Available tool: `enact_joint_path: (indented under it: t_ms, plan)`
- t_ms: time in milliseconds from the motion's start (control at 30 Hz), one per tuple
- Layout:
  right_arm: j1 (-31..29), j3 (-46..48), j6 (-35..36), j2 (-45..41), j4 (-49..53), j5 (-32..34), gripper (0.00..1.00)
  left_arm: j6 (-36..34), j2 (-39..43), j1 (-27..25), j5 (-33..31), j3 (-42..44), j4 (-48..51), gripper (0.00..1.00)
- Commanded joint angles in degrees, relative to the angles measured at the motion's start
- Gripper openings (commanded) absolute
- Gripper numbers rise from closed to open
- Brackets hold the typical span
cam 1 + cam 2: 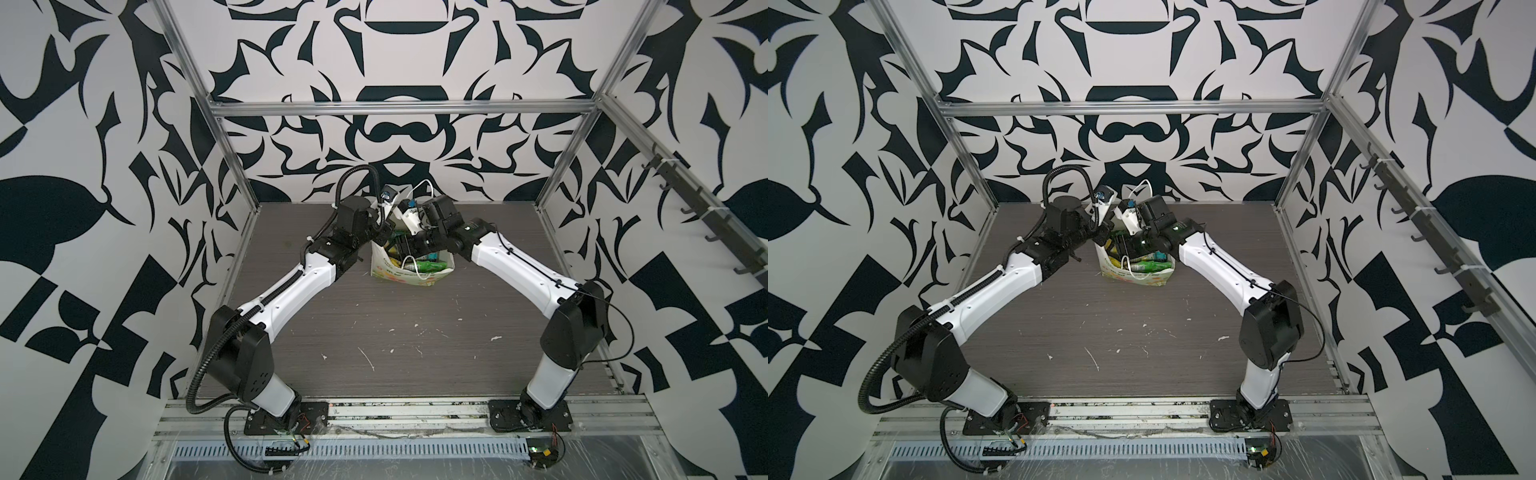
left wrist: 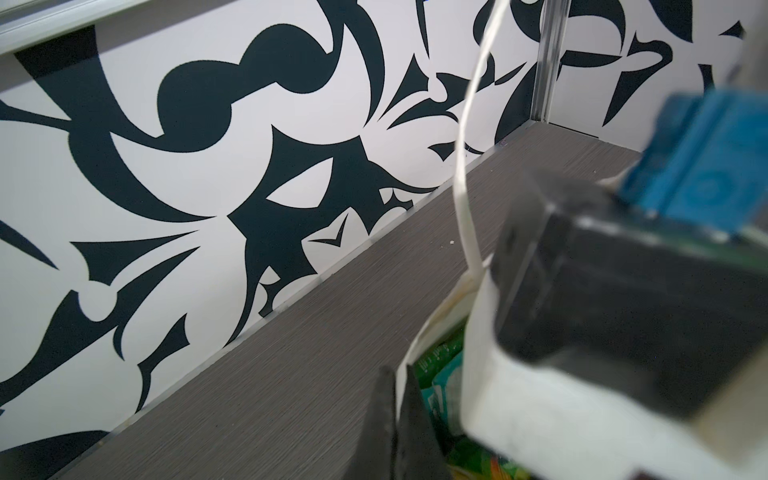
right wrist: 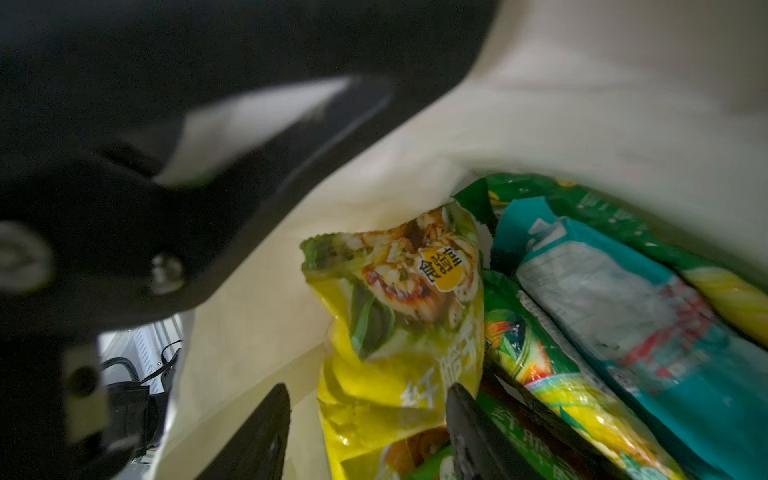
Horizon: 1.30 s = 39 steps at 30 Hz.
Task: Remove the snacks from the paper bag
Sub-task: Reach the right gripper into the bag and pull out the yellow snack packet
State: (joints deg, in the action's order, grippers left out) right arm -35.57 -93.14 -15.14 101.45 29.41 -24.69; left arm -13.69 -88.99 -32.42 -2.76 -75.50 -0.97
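**Right arm poised over a yellow packet inside the paper bag**

The paper bag [image 1: 386,272] stands at the far middle of the table [image 1: 374,332], with the snacks [image 1: 428,266] inside it. The left fingers [image 2: 380,407] are clenched on the bag's left rim. The right fingers [image 3: 465,419], reaching in from the right, stand apart and grasp nothing. The end of the yellow packet [image 3: 395,332] lies between them, its long axis running on from them deeper into the bag, with a teal packet [image 3: 623,324] just beside it.

Around me stand white walls [image 1: 395,62] with bold black leaf shapes, framed by aluminium rails [image 1: 399,109]. My counter [image 1: 395,332] is grey wood-grain, flecked white; a dark hook rail [image 1: 692,189] lines one side wall.
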Motion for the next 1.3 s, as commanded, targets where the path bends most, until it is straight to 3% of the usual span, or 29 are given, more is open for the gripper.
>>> enact_joint_path:
  t_ms: [0, 200, 567, 1267]
  plan:
    - [-0.72, -1.58, -2.58, 0.53, -3.31, 4.68, 0.63, 1.27, 3.98, 0.08, 1.49, -1.42, -5.06, 0.00]
    - [-1.92, -3.39, -6.44, 4.65, -5.85, 9.83, 0.35, 1.74, 5.09, 0.08, 1.55, -0.48, -5.35, 0.00]
    - [-2.59, -4.73, -5.27, 1.89, -3.83, 13.50, 0.02, 1.19, 7.15, 0.08, -2.15, 3.18, -6.98, 0.00]
    - [-1.11, 3.31, 1.16, -13.87, -6.57, 11.61, 0.00, 1.47, 9.41, 0.01, -10.57, 5.54, -9.29, 0.00]
